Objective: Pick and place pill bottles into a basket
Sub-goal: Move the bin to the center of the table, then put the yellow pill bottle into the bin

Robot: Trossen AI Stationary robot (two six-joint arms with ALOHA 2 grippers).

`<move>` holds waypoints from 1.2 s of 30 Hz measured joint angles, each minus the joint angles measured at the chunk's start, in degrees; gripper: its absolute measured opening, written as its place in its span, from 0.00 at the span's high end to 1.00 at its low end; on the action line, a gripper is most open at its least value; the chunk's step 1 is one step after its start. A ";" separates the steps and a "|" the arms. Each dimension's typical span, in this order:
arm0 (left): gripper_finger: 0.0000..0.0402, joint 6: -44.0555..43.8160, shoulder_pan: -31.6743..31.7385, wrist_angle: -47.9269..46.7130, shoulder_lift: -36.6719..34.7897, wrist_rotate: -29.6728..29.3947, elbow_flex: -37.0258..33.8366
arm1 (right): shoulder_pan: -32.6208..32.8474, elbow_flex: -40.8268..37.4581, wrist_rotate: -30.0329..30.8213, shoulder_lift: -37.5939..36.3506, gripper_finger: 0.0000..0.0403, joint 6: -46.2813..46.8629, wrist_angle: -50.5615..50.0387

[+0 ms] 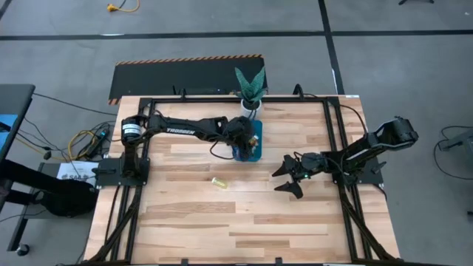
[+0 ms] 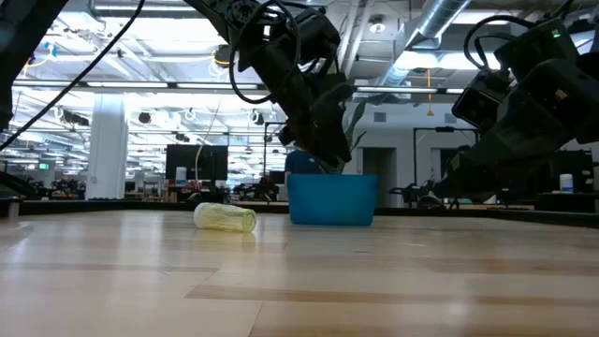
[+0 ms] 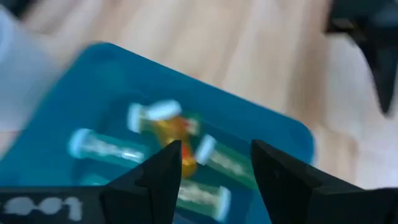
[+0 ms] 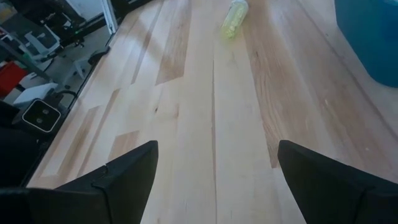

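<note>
You have the wooden table (image 1: 244,222) in front of you, with both arms reaching in over it. Your left arm stretches across from its base to the teal basket (image 2: 332,199), which sits toward the back of the table, just in front of the white pot with the green plant (image 1: 250,87). The left gripper (image 3: 214,163) hangs directly above the basket, fingers spread apart and pinching nothing — the wrist view looks between them straight down onto the bottles inside.

Your right arm waits to the basket's right, well apart from it; the right gripper (image 1: 290,177) is held low over bare boards with its fingers spread wide and nothing between them.

In the basket (image 3: 261,124) you can make out several pill bottles lying on their sides: an orange one (image 3: 174,130) in the middle and green ones (image 3: 102,146) around it, all blurred, so an exact count is not possible.

One yellow pill bottle (image 1: 219,182) lies on its side on the open table — in front of the basket and a little to its left, apart from both grippers.
</note>
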 joint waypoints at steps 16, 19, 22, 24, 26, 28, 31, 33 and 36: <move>0.55 18.87 -11.38 -15.97 0.00 5.00 0.04 | 0.00 0.00 0.00 0.00 0.19 -0.94 -0.02; 0.55 21.66 -14.10 -18.33 0.00 3.13 0.04 | 0.00 0.00 0.00 0.00 0.19 -0.95 -0.01; 0.55 23.49 -16.59 -19.28 0.00 -2.14 0.04 | 0.00 0.00 0.00 0.00 0.19 -0.99 -0.01; 0.55 25.01 -17.99 -19.71 0.00 -6.42 0.04 | 0.00 0.00 0.00 0.00 0.19 -1.30 0.00; 0.55 26.28 -18.94 -19.42 0.00 -9.87 0.04 | 0.00 0.00 0.00 0.00 0.19 -1.38 0.00; 0.55 27.00 -19.46 -19.01 0.00 -12.14 0.04 | 0.00 0.00 0.00 0.00 0.19 -1.38 0.00; 0.55 27.05 -19.81 -19.15 0.00 -14.69 0.04 | 0.00 0.00 0.00 0.00 0.19 -1.38 0.00; 0.55 27.28 -19.91 -19.66 -0.02 -15.97 0.04 | 0.00 0.00 0.00 0.00 0.19 -1.38 0.00; 0.55 28.14 -20.35 -20.51 -0.19 -18.19 0.04 | 0.00 0.00 0.00 0.00 0.19 -1.38 0.02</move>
